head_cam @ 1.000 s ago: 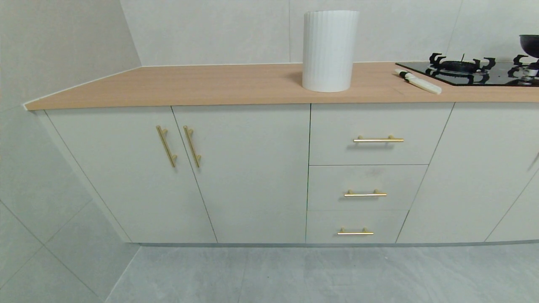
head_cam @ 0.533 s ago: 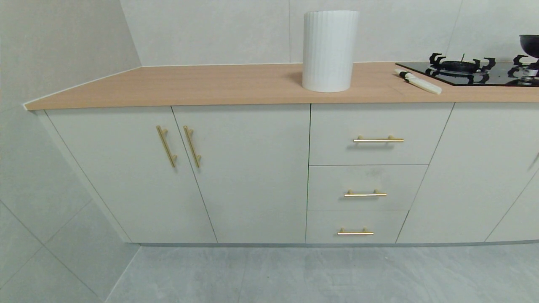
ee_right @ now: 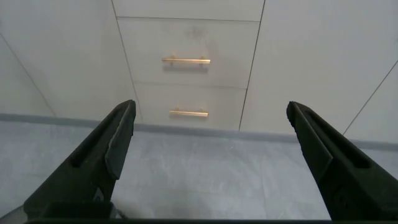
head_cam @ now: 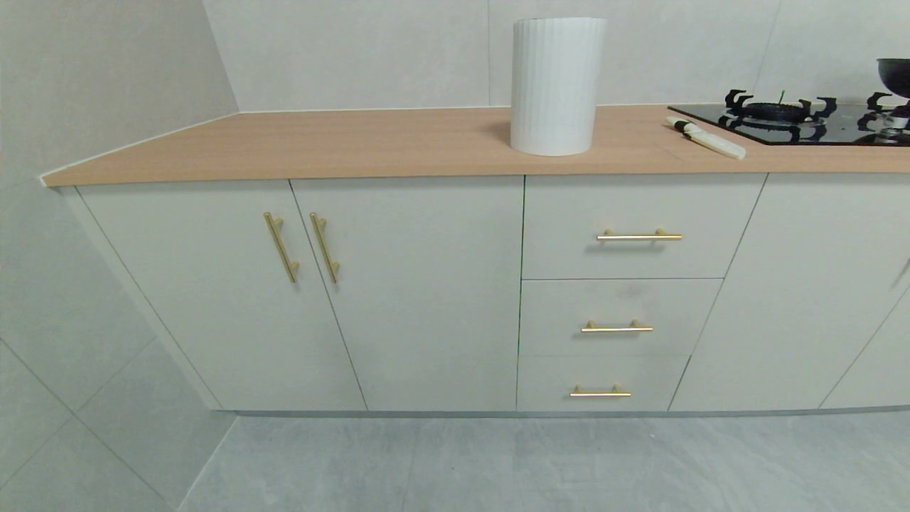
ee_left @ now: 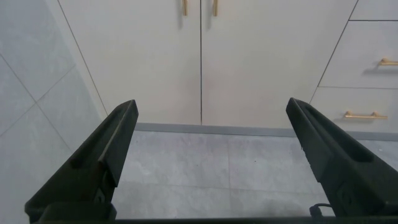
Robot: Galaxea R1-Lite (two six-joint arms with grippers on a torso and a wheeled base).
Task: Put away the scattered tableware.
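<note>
A knife with a pale blade and a dark band at the handle lies on the wooden countertop, just left of the stove. A tall white ribbed cylinder container stands upright on the counter left of the knife. My left gripper hangs open low over the floor, facing the double cabinet doors. My right gripper is open too, low before the lower drawers. Both have nothing between their fingers.
A black gas stove with pan supports sits at the counter's right end, a dark pot at its edge. Below are two doors with gold handles and three stacked drawers. Grey tiled floor lies before the cabinets; a wall closes the left.
</note>
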